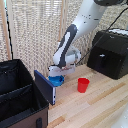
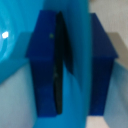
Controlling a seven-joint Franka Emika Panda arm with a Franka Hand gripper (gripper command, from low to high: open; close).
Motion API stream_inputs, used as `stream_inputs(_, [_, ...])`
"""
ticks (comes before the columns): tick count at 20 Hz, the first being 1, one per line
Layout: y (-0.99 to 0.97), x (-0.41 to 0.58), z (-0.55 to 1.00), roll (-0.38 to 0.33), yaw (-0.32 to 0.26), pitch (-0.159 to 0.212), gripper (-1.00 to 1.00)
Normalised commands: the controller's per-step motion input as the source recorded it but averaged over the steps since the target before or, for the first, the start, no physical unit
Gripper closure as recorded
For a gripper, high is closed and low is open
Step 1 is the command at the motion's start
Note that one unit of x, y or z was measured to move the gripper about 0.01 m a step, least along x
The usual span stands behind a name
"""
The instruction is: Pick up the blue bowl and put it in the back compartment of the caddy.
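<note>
The blue bowl (image 1: 55, 80) sits at my gripper (image 1: 55, 75), just to the exterior view's right of the caddy (image 1: 27, 111). In the wrist view the bowl (image 2: 12, 45) fills the picture in bright blue, and its wall runs between the two dark blue fingers (image 2: 44, 65), so my gripper (image 2: 75, 65) is closing on its rim. The caddy is a large black box with a divider wall (image 1: 17, 91); the back compartment (image 1: 11, 70) lies behind it and looks empty. I cannot tell whether the bowl touches the table.
A red cup (image 1: 83, 85) stands upright on the wooden table, right of the bowl in the exterior view. A black boxy appliance (image 1: 111, 54) sits at the back right. A dark blue flap (image 1: 45, 86) sticks up at the caddy's near corner, close to the bowl.
</note>
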Motion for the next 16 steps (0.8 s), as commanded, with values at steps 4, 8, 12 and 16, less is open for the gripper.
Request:
stream_inputs(4, [-0.02, 0.000, 0.97, 0.000, -0.057, 0.108, 1.00])
stream_inputs(8, [-0.06, 0.005, 1.00, 0.000, -0.083, 0.075, 1.00])
stream_inputs(12, [0.00, 0.068, 1.00, 0.021, -0.071, 0.046, 1.00])
stream_inputs(16, [0.07, 0.019, 0.92, 0.063, -0.050, 0.073, 1.00])
